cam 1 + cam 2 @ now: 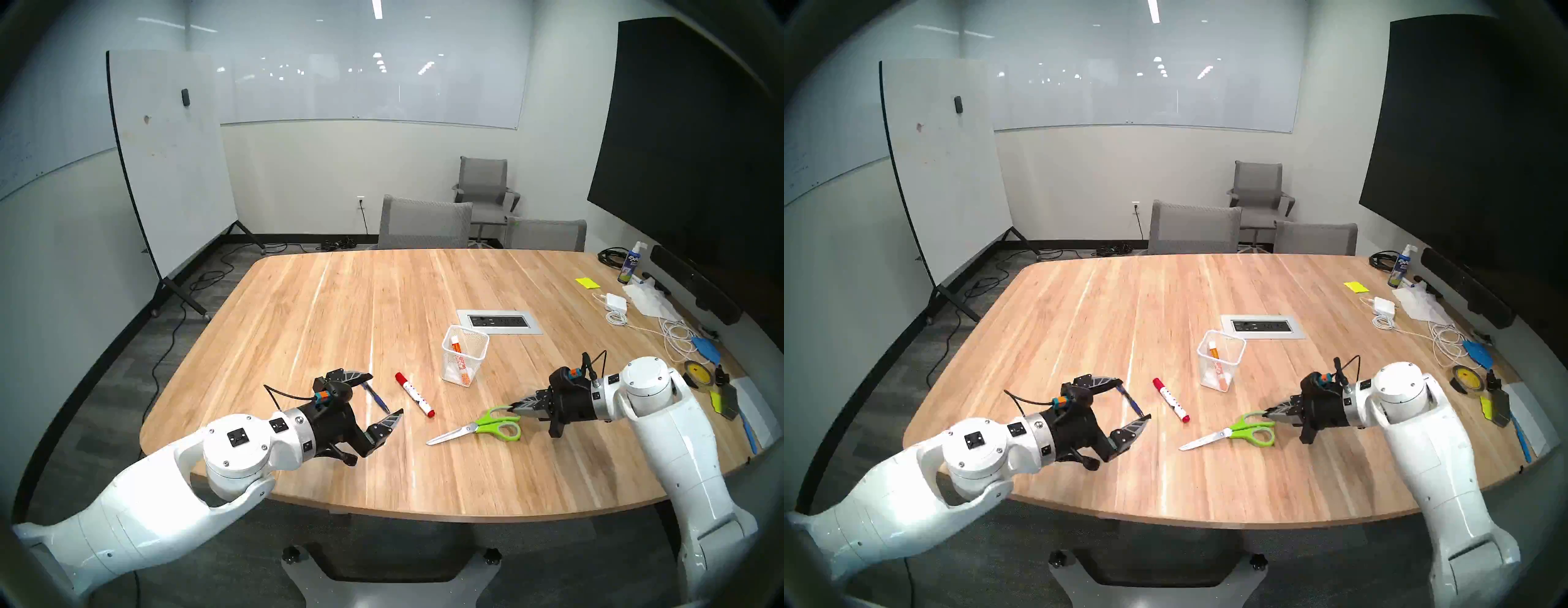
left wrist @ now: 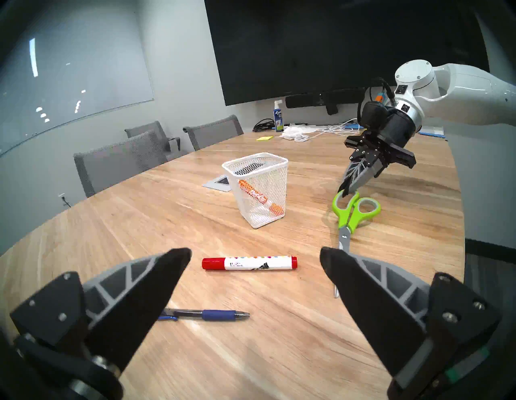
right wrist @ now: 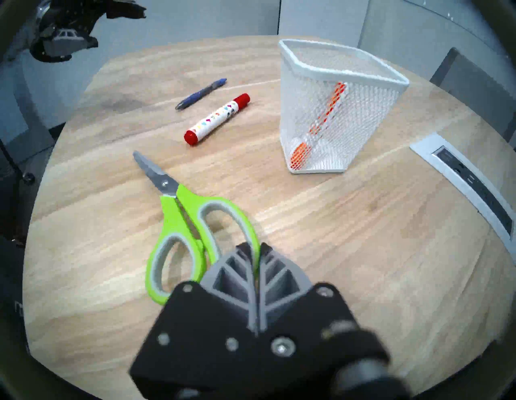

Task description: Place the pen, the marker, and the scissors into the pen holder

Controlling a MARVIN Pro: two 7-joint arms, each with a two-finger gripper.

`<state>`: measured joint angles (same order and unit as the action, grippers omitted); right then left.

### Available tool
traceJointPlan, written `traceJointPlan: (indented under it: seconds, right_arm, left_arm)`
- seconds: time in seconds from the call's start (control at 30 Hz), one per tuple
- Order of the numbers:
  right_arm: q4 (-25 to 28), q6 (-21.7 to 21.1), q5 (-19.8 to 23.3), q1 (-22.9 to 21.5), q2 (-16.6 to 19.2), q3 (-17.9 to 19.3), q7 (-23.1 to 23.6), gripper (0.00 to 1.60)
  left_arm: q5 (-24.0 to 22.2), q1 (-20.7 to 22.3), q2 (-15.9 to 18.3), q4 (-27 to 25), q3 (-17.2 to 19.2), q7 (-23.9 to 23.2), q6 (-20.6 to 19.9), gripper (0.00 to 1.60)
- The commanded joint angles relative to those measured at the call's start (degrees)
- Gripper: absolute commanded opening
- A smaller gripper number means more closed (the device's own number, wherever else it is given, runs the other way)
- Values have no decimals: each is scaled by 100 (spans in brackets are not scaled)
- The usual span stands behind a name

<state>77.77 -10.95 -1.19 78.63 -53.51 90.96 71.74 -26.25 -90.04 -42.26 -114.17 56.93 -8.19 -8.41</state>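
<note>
Your right gripper is pinched on the scissors: its two fingers are pressed together on the rim of one green handle loop, the loop nearer the holder. The other loop lies just to the side of the fingers, and the closed blades run away from the gripper across the table, ending in a blunt silver tip. In the left wrist view the scissors look flat on the wood or barely tilted; you cannot tell from these views whether the gripped loop has left the surface.

Beyond the gripper and off to its side stands the holder, upright, well apart from the scissors. An orange marker leans inside it, one end on the bottom and the other against the mesh wall.

Past the scissor tip lies the red marker, flat on the table, and just beyond that the pen, roughly parallel to it. Neither touches the other.

Your left gripper hangs over the near part of the table with its fingers spread wide and nothing between them. The pen lies on the wood just below and ahead of it, the red marker a little farther out, crosswise to where the gripper points
</note>
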Motion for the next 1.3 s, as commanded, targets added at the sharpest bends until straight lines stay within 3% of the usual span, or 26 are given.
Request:
traceJointPlan:
  seconds: [0.0,0.43,0.93,1.27]
  right_arm:
    - [121,14,222,-232,-13,258,21,0]
    - [329,738,398,51,-222,695,-186,0]
    - [412,334,659,-170,-250,894,82,0]
    - [307,271,512,-147,-167,807,262,0]
  left_arm:
    - [10,30,-8,-115,30,9,41,160]
    - [11,28,-6,-118,31,12,42,160]
    - [11,29,-7,-116,30,11,42,160]
    - [12,25,-5,-121,31,15,44,160]
